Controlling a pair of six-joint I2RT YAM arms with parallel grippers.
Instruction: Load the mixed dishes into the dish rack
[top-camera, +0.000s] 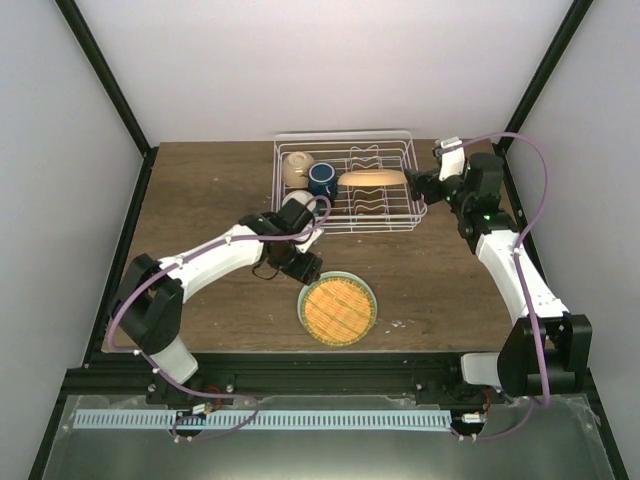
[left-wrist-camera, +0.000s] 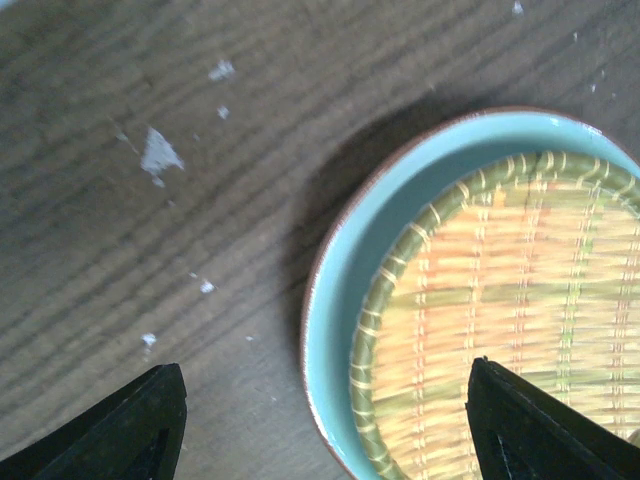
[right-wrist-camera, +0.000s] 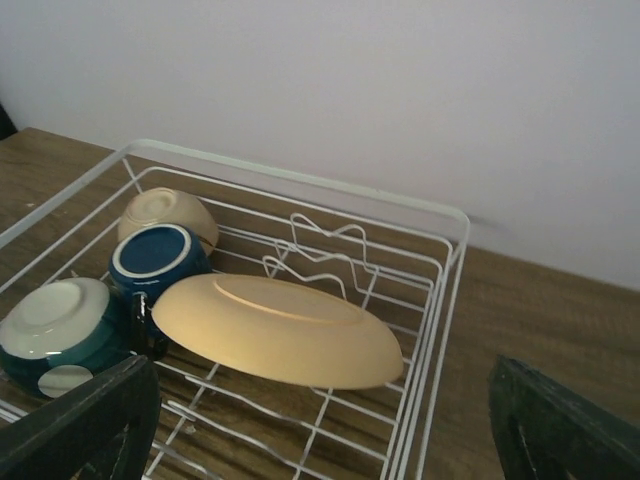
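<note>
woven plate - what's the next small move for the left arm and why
Probably lower the left gripper and close it on the woven plate's rim. That plate and the teal one under it are the only dishes on the table; the rest are in the rack. The open fingers straddle its rim, one over wood, one over the weave.

Dark wood table (top-camera: 200, 200), kinda scuffed, with little white flecks (left-wrist-camera: 158, 153) scattered around. Sitting right on it: the white wire dish rack (top-camera: 340, 134) toward the back, and the teal plate with the woven one inside, lying flat in front of it, not touching.
</note>
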